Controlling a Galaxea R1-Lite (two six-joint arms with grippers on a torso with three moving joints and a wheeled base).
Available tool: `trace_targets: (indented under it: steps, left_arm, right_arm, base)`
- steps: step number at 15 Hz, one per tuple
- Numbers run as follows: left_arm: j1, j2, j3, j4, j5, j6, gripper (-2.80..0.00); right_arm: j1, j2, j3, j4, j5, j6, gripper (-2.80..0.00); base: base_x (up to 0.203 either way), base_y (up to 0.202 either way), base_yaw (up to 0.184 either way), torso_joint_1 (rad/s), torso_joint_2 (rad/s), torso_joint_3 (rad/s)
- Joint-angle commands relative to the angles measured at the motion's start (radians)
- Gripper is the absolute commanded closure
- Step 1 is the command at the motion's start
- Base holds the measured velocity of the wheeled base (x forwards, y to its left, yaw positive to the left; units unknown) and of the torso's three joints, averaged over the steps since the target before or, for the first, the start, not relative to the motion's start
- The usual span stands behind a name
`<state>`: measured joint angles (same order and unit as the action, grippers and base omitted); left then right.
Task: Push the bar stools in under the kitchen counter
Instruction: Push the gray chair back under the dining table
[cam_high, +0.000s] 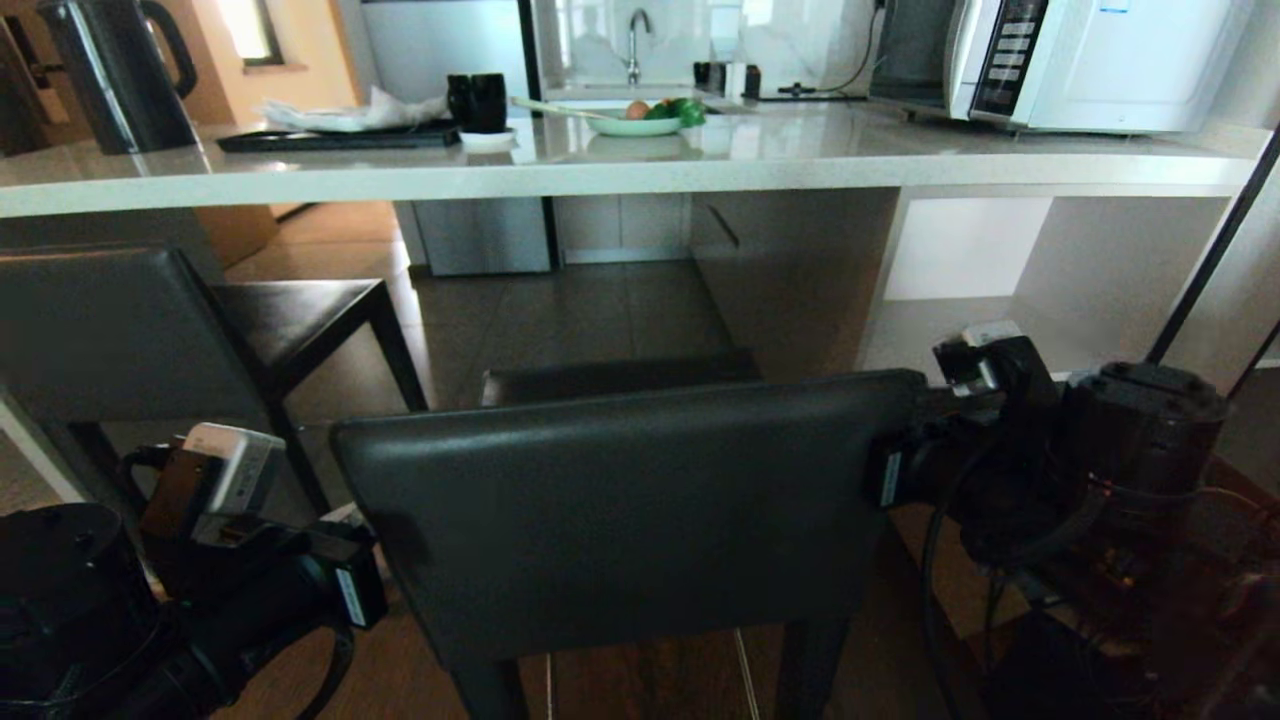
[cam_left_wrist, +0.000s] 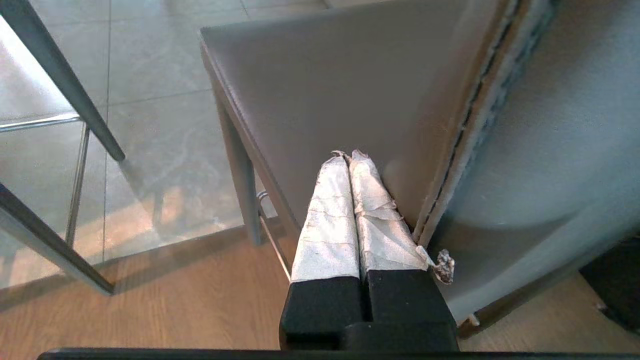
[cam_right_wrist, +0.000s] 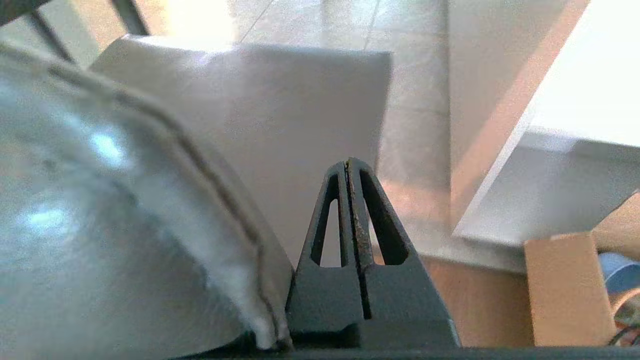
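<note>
Bracing the near bar stool (cam_high: 620, 510) by its backrest: left hand (cam_left_wrist: 350, 157) and right hand (cam_right_wrist: 350, 165), fingers pressed together, flanking either edge. Seat short of the table (cam_high: 600, 165). Next: steady, even shove forward. Second stool (cam_high: 150, 340) waiting left.

Right tool (cam_right_wrist: 350, 165) closed, pressed beside bar stool (cam_right_wrist: 280, 115) backrest edge

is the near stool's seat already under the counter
No, the near stool stands short of the counter, its seat front not yet beneath the slab edge.
</note>
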<state>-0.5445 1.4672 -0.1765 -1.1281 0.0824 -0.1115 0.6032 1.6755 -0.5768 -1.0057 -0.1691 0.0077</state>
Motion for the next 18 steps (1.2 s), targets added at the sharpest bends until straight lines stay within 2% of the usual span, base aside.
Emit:
trace_targets:
  steps: [1,5,10,14,18]
  left_arm:
    - [-0.010,0.051,-0.016,0.001,-0.018,-0.001,0.00]
    - [-0.014,0.147,-0.101,-0.012,-0.017,-0.008,0.00]
    - [0.020,0.246,-0.200,-0.022,-0.013,-0.005,0.00]
    - [0.090,0.291,-0.260,-0.022,-0.012,-0.003,0.00]
    - [0.151,0.339,-0.273,-0.030,-0.014,-0.001,0.00]
  right_arm:
    - [0.002,0.063,-0.045,-0.016,0.013,0.003,0.00]
    - [0.000,0.113,-0.080,-0.017,0.013,0.005,0.00]
    - [-0.006,0.107,-0.038,-0.026,0.010,0.008,0.00]
    - [-0.008,0.115,-0.061,-0.033,0.013,0.003,0.00]
    - [-0.009,0.170,-0.131,-0.031,0.013,0.003,0.00]
  base:
    - [0.000,0.000,0.000,0.000,0.00,0.000]
    - [0.000,0.000,0.000,0.000,0.00,0.000]
    - [0.000,0.000,0.000,0.000,0.00,0.000]
    - [0.000,0.000,0.000,0.000,0.00,0.000]
    - [0.000,0.000,0.000,0.000,0.00,0.000]
